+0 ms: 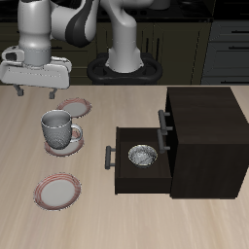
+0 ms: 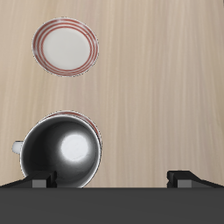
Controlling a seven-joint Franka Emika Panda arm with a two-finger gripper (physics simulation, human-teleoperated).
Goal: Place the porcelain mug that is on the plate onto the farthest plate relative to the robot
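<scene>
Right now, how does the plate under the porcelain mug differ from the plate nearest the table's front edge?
The plate under the porcelain mug is mostly hidden, only its rim showing; the front plate is bare and fully visible. The mug's plate lies farther back, level with the open drawer; the front plate lies nearer the table's front edge. Both are small, round and pinkish-red rimmed.

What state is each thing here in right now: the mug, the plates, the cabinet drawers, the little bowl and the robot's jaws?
Porcelain mug: upright, empty, standing on a plate, not held.
Plate under the mug: mostly covered.
Farthest plate: bare, nearest the table's front edge.
Third plate: bare, farther back.
Cabinet: lower drawer pulled open, upper drawer closed.
Patterned bowl: upright inside the open drawer.
Gripper: jaws open, holding nothing, above the table behind the mug.
</scene>
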